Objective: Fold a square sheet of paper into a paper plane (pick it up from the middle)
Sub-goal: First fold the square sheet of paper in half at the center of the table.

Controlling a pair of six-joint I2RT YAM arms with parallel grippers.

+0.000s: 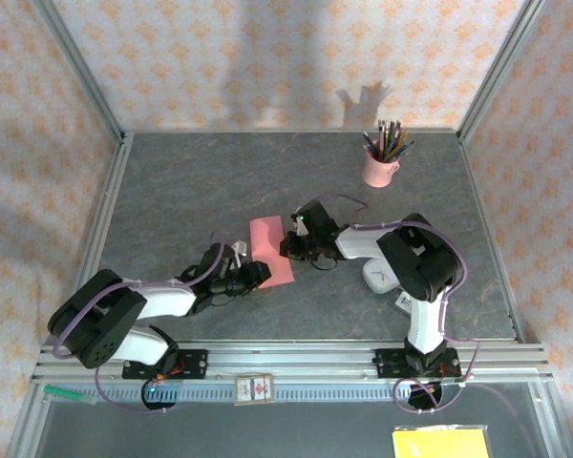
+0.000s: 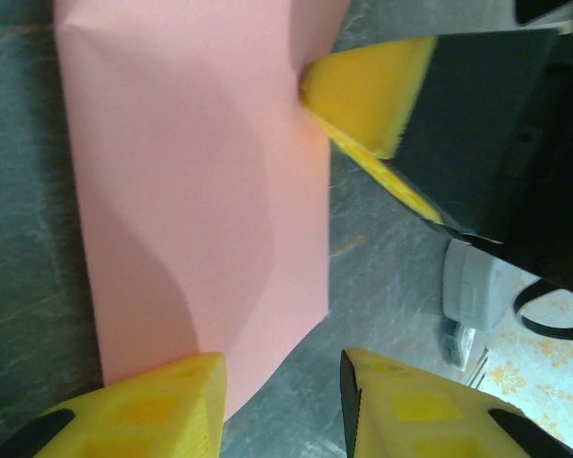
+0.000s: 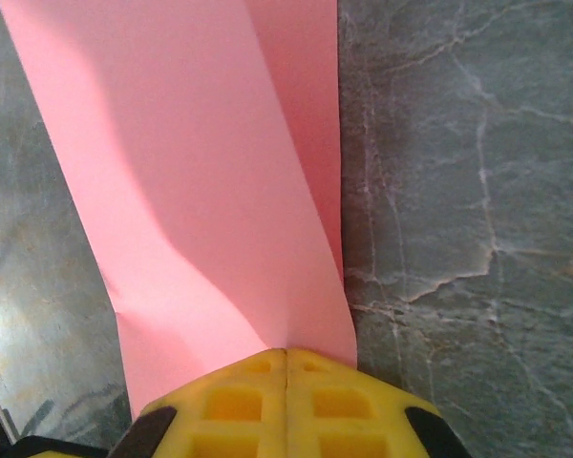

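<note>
We see the square sheet of paper lying around the middle of the desk, salmon-pink, with one layer doubled over along its right side. From the wrist views its surface is not quite flat and shows soft bulges.

The right pincer is clamped on the sheet's right edge, its two yellow fingers pressed together with the paper caught between them.

The left pincer sits at the sheet's near corner with its fingers apart. One finger overlaps the pink corner and the other stands over bare desk just beside it. We cannot tell whether either finger touches the paper.

Farther out, a white rounded object lies on the desk beside the right arm. A pink cup of pencils stands near the far right corner.
</note>
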